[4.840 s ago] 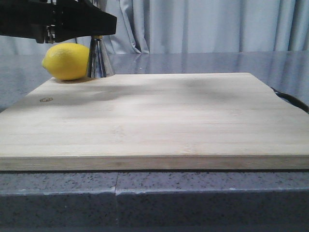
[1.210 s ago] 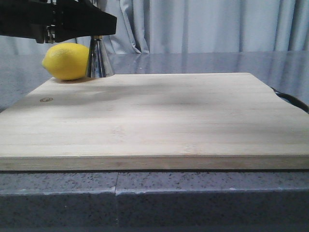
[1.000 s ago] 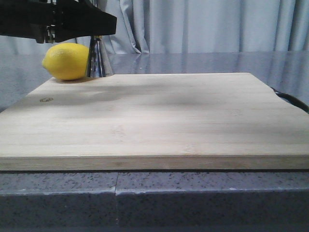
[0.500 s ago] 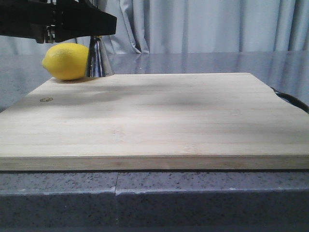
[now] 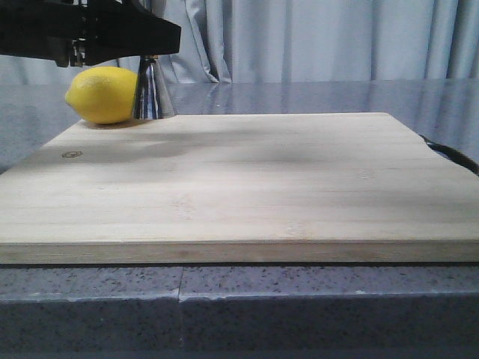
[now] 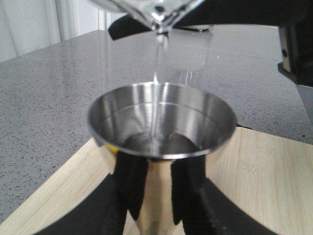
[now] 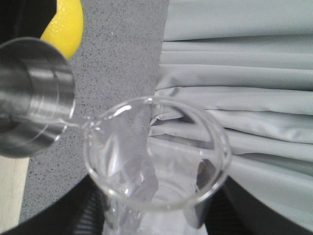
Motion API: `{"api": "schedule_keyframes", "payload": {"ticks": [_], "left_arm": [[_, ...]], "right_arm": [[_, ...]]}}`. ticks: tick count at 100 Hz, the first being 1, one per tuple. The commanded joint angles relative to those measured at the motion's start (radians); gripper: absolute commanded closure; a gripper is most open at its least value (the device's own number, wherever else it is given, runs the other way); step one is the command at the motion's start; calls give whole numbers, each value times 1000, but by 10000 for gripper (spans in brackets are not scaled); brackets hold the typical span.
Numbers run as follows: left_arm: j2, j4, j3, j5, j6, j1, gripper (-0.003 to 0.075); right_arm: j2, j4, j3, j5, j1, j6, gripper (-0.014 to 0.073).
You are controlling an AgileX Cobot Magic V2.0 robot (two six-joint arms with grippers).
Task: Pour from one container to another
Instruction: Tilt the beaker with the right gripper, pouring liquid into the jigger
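Nothing visible differs in the front view from the frames before: the lemon (image 5: 102,94), the jigger (image 5: 153,91) and the dark arm across the top left hold their places at the far left corner of the cutting board (image 5: 247,187), which lies on the grey worktop (image 5: 239,307). The left end effector (image 6: 155,196) is clamped around the jigger's upper cup, its black fingers (image 6: 131,188) on either side. The right end effector (image 7: 151,215) grips the glass beaker (image 7: 156,161), tilted with its spout just above the jigger's rim. Only the wrist views show the beaker and the thin clear stream (image 6: 157,98) falling into the steel cup; the front view hides both.
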Motion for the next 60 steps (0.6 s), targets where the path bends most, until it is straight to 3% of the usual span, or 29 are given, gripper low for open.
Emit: {"api": "schedule_keyframes", "payload": {"ticks": [1,60], "left_arm": [[-37,-85,-31,102,-8,-7,535],[-37,-85,-31,102,-8,-7,535]], "right_arm": [[-42,-64,-39,-54,8,-7,297],[-33,-119,-39,-58,22,-7,297]]}}
